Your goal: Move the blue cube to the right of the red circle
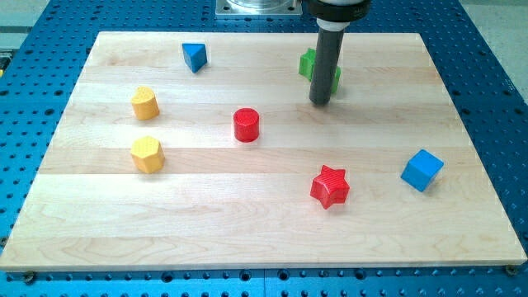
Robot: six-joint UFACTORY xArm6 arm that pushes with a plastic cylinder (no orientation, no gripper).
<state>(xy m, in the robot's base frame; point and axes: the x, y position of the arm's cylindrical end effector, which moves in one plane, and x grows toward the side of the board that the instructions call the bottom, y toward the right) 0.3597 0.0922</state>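
The blue cube (421,170) sits near the board's right edge, at the view's lower right. The red circle (246,124), a short cylinder, stands near the middle of the board. My tip (319,101) rests on the board at the upper middle, to the right of and above the red circle and far to the upper left of the blue cube. It touches neither of them. The rod stands in front of a green block (309,64) and hides part of it.
A red star (330,186) lies between the red circle and the blue cube, lower down. A blue triangle (194,56) is at the upper left. Two yellow blocks (145,102) (148,154) stand at the left. The wooden board (264,239) lies on a blue perforated table.
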